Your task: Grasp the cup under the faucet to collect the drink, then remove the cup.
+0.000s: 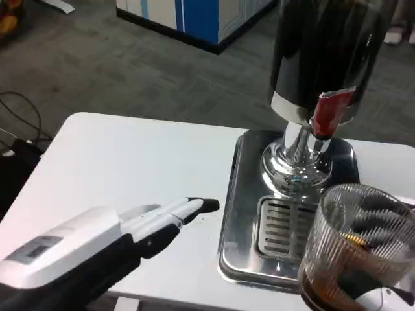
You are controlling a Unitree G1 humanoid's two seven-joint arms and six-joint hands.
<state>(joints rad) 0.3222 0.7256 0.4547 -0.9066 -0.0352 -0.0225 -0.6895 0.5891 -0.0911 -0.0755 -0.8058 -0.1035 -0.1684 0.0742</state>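
1. The ribbed clear glass cup (360, 249), with brown drink at its bottom, sits at the near right, gripped by the right hand (382, 227), whose dark fingers show through the glass.
2. It is near the slotted grille of the shiny steel drip tray (237, 214), just nearer than the chrome faucet with red handle (327, 113).
3. The left hand (155, 223) hovers above the white desk (130, 162), left of the tray, fingers extended, holding nothing.

Ribbed clear cup (360, 246), upright with brown drink at its bottom, just right of the red-handled faucet (329, 111).
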